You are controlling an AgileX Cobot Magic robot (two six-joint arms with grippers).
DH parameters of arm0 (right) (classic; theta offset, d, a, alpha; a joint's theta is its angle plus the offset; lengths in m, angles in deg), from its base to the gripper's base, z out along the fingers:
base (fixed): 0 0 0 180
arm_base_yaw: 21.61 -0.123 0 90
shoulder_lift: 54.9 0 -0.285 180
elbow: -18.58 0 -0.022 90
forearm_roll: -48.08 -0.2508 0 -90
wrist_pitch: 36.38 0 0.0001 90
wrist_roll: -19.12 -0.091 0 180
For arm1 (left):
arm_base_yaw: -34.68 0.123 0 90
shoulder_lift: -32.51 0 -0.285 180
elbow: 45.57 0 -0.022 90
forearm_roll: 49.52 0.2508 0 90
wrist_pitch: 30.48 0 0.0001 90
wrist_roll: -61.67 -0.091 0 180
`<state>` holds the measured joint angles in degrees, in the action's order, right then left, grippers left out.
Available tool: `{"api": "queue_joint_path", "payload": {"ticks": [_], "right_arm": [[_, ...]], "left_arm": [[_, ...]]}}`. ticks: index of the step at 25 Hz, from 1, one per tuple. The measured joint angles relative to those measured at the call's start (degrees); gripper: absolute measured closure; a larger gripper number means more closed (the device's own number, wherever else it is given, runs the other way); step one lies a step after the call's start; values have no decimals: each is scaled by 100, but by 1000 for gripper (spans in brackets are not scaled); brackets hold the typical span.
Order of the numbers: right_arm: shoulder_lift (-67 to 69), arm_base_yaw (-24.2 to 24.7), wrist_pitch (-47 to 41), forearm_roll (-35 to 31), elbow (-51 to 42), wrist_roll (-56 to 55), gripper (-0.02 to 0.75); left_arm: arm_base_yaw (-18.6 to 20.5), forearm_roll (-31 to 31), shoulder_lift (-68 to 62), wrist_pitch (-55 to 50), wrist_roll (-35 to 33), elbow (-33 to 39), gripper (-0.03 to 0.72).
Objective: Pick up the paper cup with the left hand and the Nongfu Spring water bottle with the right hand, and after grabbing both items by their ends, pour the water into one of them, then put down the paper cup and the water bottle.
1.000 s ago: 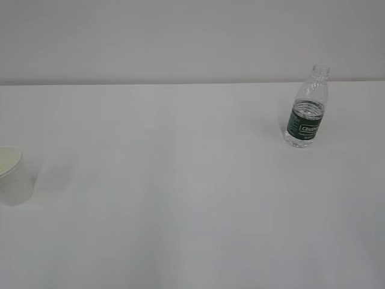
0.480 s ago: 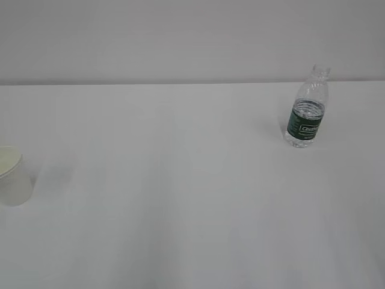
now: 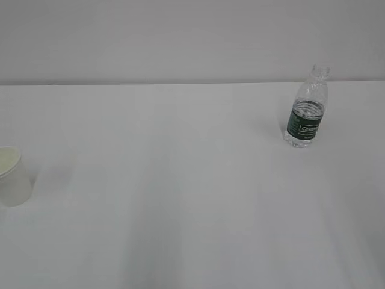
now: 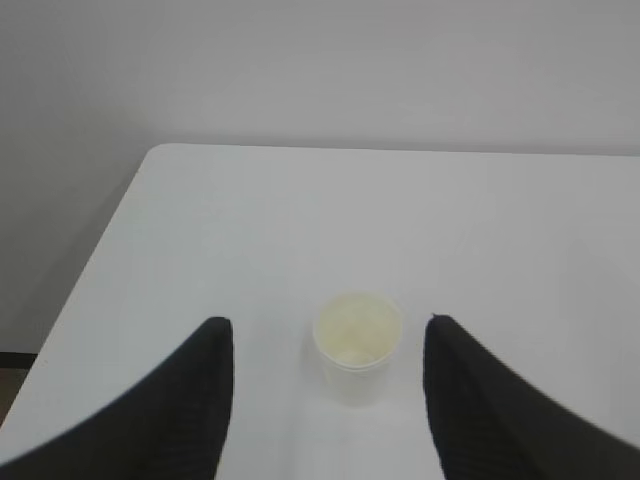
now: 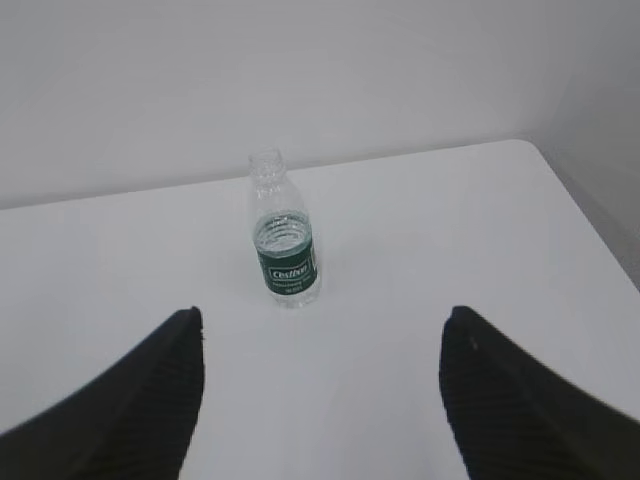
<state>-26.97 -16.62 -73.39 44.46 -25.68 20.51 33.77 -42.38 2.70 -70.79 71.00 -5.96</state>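
The cup [image 3: 13, 176] stands upright at the left edge of the white tabletop [image 3: 180, 198], the uncapped bottle [image 3: 307, 108] upright far right. The left claw [image 4: 328, 340] hangs open, empty, high above the table, short of the cup; the right claw [image 5: 320, 335] gapes wide before the bottle.

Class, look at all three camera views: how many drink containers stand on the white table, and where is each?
2. The paper cup stands at the table's left edge; the water bottle stands upright at the far right, uncapped. Nothing appears hidden.
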Motion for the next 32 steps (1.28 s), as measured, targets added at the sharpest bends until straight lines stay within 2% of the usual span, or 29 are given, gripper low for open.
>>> {"api": "queue_joint_path", "payload": {"ticks": [8, 17, 32], "right_arm": [[558, 0, 869, -208, 0, 0, 187], [733, -75, 1060, -221, 0, 407, 187], [1505, -78, 1724, -221, 0, 553, 186]], "left_arm": [[-148, 151, -367, 422, 101, 0, 259], [-148, -296, -970, 1016, 277, 0, 273], [-148, -343, -1961, 2251, 309, 0, 276]]}}
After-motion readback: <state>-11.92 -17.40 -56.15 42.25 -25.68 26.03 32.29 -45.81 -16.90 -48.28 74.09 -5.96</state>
